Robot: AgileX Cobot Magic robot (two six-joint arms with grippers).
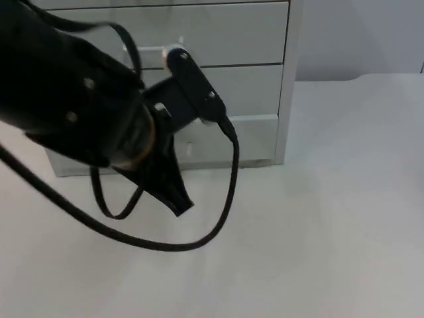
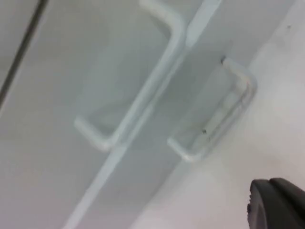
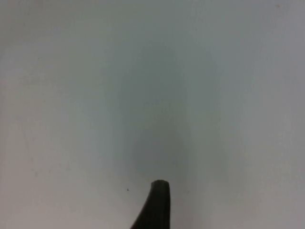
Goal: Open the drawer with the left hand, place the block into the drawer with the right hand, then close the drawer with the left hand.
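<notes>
Pale grey, the drawer unit [image 1: 218, 79] stands at the desk's [image 1: 318, 232] far edge with the lowest drawer front sticking out slightly. The left gripper [image 1: 173, 195] hangs just before the lowest drawer [image 1: 255, 136], near its handle [image 2: 217, 126]; its fingers are shut. The right gripper's fingertip [image 3: 157, 205] shows over bare desk; its fingers' state is unclear.

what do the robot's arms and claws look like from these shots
The left arm is thick, glossy black and rounded, with a brassy ring at the wrist. Its left claw ends in slim black tapered fingers. Of the right claw, one dark pointed fingertip is visible over the white table.
</notes>
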